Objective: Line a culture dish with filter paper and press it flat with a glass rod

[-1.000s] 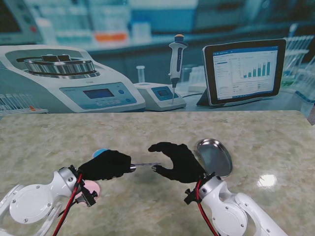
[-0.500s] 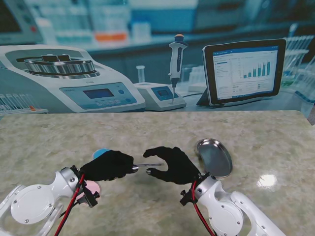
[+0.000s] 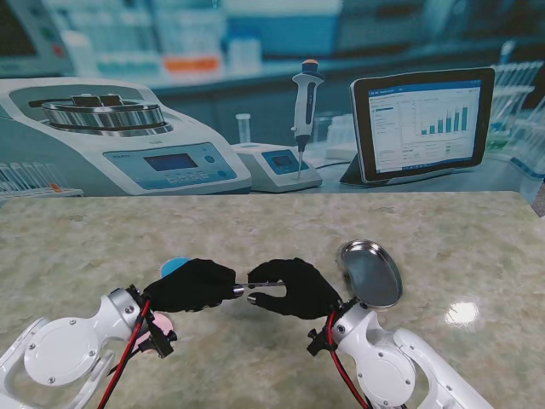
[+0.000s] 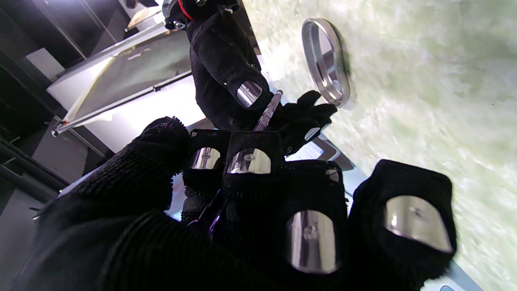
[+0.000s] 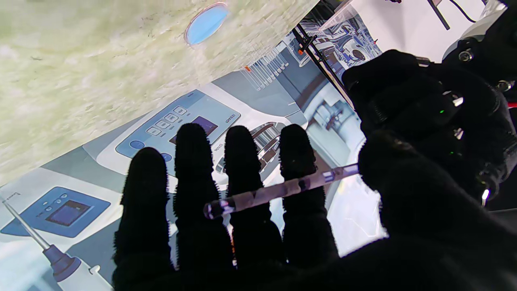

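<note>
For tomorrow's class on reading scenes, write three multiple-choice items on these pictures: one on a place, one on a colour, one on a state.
1. Where does the metal dish lie on the table?
A. right of both hands
B. left of both hands
C. between the hands

2. What colour is the disc just beyond the left hand?
A. red
B. blue
C. yellow

3. What is the state of the glass rod?
A. flat on the table
B. standing in the dish
C. gripped by the left hand, its free end in the right hand

Answers: 1 A, the stand view shows it beside the right wrist. 2 B, it shows light blue. 3 C, the rod spans both hands.
</note>
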Tool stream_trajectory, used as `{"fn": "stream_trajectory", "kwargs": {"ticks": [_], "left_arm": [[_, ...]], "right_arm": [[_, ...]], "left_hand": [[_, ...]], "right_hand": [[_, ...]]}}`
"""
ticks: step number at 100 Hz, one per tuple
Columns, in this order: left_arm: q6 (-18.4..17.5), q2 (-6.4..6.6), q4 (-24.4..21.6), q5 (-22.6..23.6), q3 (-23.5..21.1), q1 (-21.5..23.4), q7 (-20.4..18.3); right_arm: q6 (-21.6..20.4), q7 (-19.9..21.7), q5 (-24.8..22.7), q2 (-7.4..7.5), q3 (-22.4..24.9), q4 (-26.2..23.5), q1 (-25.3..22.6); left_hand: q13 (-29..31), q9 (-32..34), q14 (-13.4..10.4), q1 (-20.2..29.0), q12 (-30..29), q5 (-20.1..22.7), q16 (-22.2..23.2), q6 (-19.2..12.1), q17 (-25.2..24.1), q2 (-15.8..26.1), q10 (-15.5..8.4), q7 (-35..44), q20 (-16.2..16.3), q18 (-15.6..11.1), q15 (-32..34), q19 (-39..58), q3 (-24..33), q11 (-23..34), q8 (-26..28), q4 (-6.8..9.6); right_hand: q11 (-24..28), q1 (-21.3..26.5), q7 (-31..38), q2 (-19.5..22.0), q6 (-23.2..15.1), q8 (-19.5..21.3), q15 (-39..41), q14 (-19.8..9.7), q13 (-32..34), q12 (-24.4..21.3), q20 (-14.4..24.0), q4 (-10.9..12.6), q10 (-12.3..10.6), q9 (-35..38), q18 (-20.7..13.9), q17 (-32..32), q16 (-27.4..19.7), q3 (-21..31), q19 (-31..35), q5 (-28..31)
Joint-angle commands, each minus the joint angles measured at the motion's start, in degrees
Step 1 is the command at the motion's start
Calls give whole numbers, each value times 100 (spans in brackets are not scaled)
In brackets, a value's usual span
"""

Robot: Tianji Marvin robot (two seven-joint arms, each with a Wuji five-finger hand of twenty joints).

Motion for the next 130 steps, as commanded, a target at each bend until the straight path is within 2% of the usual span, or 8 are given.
{"fn": "stream_trajectory", "kwargs": {"ticks": [1,19,33,46,54,82,94,130], "left_arm": [[33,-11,3,-22,22,5,-13],[30,-10,9,-38,41,-6,-17],[36,-10,12,-37,54,-16,-20],[48,-8,13,-46,64,-22,-30],[59,-6,8,-54,68,-23,-40],[95,5,3,-79,68,-23,-102],[109,6,-2,-92,69,-21,-113],[134,26,7,-144,64,-46,-222]], "right_arm": [[-20,-21,12,-39,-53,65,21],[-25,-144,22,-73,-140,180,106],[-30,-181,-15,-78,-172,219,140],[-1,-165,-27,-74,-192,229,160],[26,-150,-11,-75,-207,239,176],[26,-344,-151,-104,-253,332,225],[40,-378,-271,-97,-252,335,231],[46,-641,-368,-145,-294,430,264]], "left_hand": [[328,430,-931,38,8,134,2,966,283,115,-839,498,7,-101,473,1181,20,545,139,192],[328,430,-931,38,8,135,2,966,283,118,-839,498,8,-99,473,1180,18,545,139,192],[328,430,-931,41,8,135,2,966,283,116,-839,498,9,-98,473,1179,15,545,139,193],[328,430,-932,48,8,135,2,966,283,117,-839,498,10,-98,472,1179,11,545,139,192],[328,429,-933,45,8,135,2,966,283,118,-838,498,11,-98,472,1178,8,545,139,192],[329,383,-924,55,19,93,-10,977,283,136,-807,465,13,-98,462,1178,-32,535,140,168],[329,363,-925,56,26,65,-15,981,283,153,-802,449,13,-98,461,1177,-59,528,146,151],[326,184,-911,50,57,-99,-63,912,276,214,-783,393,-69,-59,440,1047,-236,471,172,62]], "right_hand": [[282,30,372,-78,-236,157,309,12,219,203,191,-268,-140,134,-91,114,165,66,313,164],[1568,163,1964,-262,-688,968,1605,14,582,1208,476,-437,-305,488,-151,472,825,113,973,314],[2476,105,2732,-165,-866,1618,2676,-83,969,2031,773,-432,-448,919,-169,809,1328,204,1599,744],[3114,-182,3111,5,-761,1989,3576,-220,1328,2791,1104,-300,-570,1270,-151,1154,1757,300,2127,1071],[3356,-412,3292,130,-769,2395,4025,-279,1570,3222,1489,-78,-640,1499,-91,1411,1936,334,2318,1314],[4129,-572,4123,8,-843,3083,5081,-422,2695,3884,2049,10,-900,2556,168,2542,2134,304,3165,2640],[4303,-539,4287,-41,-800,3345,5305,-545,2979,4162,2060,80,-998,2831,157,2819,2131,414,3371,3045],[4669,-594,4503,12,-665,3671,6038,-587,3800,4612,1926,183,-932,3628,332,3845,2196,638,4165,3940]]}}
